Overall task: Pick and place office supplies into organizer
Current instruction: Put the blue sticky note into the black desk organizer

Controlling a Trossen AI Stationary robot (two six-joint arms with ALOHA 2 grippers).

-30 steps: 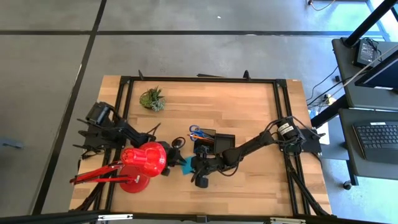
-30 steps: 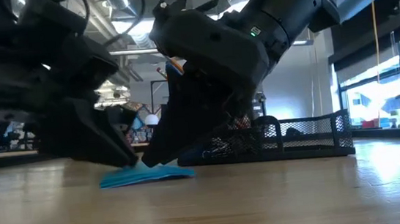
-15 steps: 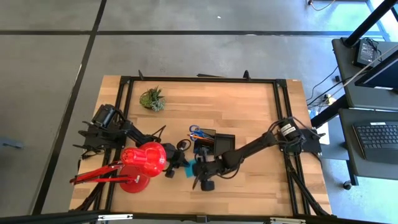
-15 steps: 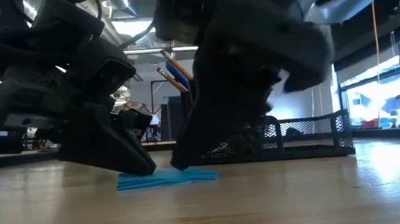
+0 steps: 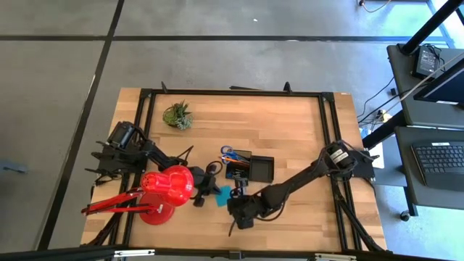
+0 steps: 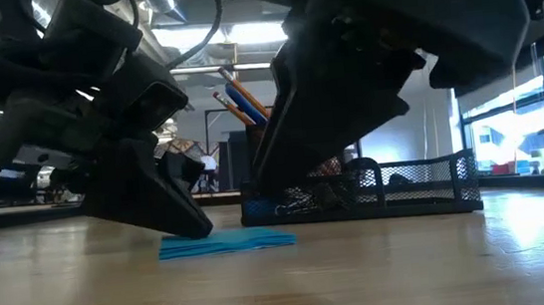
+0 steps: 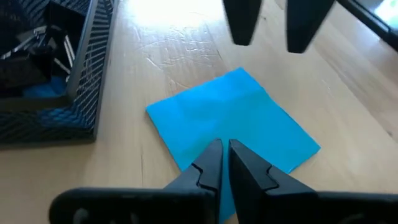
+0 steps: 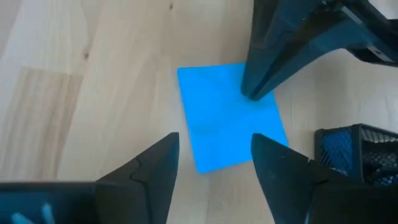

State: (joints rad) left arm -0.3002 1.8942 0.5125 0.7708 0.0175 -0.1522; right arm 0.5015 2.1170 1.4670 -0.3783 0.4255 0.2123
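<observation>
Cyan square note pad [image 7: 233,121] flat on wood-grain table [image 7: 174,37], left gripper [image 7: 224,163] jaws shut above its edge, right gripper [image 8: 214,163] jaws spread.

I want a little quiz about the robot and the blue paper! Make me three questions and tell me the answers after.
1. True or false: the cyan note pad already lies inside the organizer.
2. Which gripper has its fingers nearly together at the pad's edge?
A. left gripper
B. right gripper
3. Fill in: the red desk lamp stands near the ___ arm.

Key
1. False. It lies flat on the wooden table, beside the organizer.
2. A. The right gripper's fingers are spread apart, off the pad.
3. Left.
</observation>
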